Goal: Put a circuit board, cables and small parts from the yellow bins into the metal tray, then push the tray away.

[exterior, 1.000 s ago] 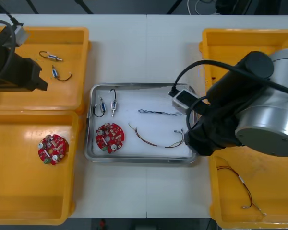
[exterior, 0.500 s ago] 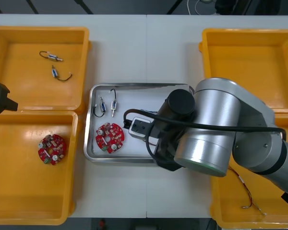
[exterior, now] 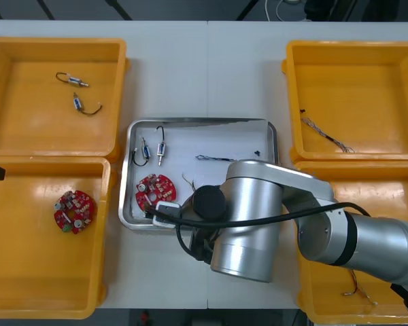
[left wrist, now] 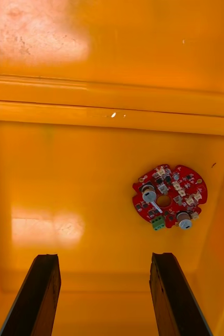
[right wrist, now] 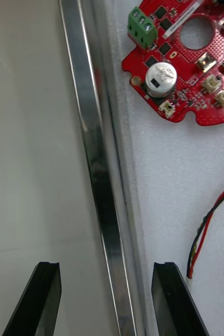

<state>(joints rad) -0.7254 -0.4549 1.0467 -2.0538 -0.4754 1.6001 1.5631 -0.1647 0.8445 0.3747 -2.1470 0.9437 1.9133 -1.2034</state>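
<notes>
The right gripper [right wrist: 106, 268] hangs at the near rim of the metal tray [right wrist: 93, 157]. Its fingers [right wrist: 46, 294] are released and stand either side of that rim, one over the bare worktop [right wrist: 33, 131] and the other over the tray's white floor. The right wrist view shows this up close, while in the front view the arm's silver body covers the tray's near right corner.

Just beyond the fingers a red and yellow cable [right wrist: 211, 231] lies on the white floor, and past it a round red circuit board [right wrist: 190, 79]. From above, that board [exterior: 155, 192] sits in the tray's near left part. Two small metal parts [exterior: 153, 149] and a blue and white cable [exterior: 214, 159] lie farther in.

The left gripper [left wrist: 104, 262], its fingers also released, hovers over the near left yellow bin [exterior: 47, 299], where a second circuit board [left wrist: 169, 197] lies. The far left bin [exterior: 27, 47] holds two more small parts [exterior: 78, 103]. The far right bin [exterior: 381, 51] holds a twisted cable [exterior: 326, 136].
</notes>
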